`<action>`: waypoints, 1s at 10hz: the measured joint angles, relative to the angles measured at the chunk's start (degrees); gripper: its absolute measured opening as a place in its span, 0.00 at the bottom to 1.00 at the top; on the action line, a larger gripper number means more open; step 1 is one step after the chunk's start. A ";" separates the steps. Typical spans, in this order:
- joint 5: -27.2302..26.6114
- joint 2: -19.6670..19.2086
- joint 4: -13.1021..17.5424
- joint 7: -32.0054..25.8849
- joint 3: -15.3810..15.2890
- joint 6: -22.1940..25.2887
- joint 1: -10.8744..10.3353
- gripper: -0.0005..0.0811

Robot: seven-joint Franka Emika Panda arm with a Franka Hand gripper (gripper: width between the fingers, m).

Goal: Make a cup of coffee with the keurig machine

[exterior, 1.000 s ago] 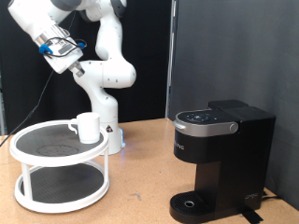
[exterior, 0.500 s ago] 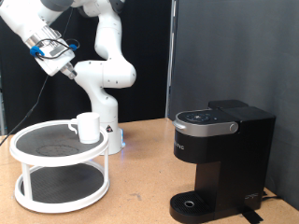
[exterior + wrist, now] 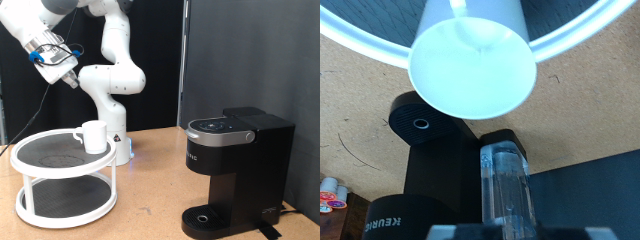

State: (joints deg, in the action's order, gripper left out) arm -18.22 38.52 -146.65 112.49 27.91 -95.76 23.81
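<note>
Brown tabletop (image 3: pixel 150 185) carries a white two-level round stand (image 3: pixel 62 180) and the keurig machine (image 3: pixel 235 170). High above the stand hangs the gripper (image 3: pixel 68 75) of the white arm — whether its fingers are apart or together I cannot tell. Directly below the gripper, well apart from it, the cup (image 3: pixel 93 136) stands upright on the upper level of the stand. The machine, lid down, is far off toward the exterior view's right. In the wrist view the cup (image 3: pixel 472 62) shows its open mouth — the machine (image 3: pixel 450 180) lies beyond it.
</note>
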 joint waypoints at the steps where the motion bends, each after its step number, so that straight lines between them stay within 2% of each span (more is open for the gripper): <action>1: -0.01 -0.47 -0.45 -0.13 -0.01 -1.42 -0.06 0.01; 3: -0.03 -1.73 -1.14 -1.40 0.06 -2.63 -0.09 0.01; 4: -0.03 -2.44 -1.30 -2.30 0.12 -2.77 -0.09 0.17; 5: -0.03 -3.06 -1.64 -3.21 0.13 -3.37 -0.09 0.17; 8: -0.07 -4.68 -3.37 -5.70 0.10 -6.19 -0.09 0.71; 9: -0.07 -5.36 -4.21 -6.22 0.07 -7.51 -0.10 0.71; 10: -0.06 -6.04 -5.10 -7.05 0.04 -9.15 -0.09 0.86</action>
State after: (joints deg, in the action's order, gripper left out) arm -18.28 32.48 -151.76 105.44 27.95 -104.91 23.72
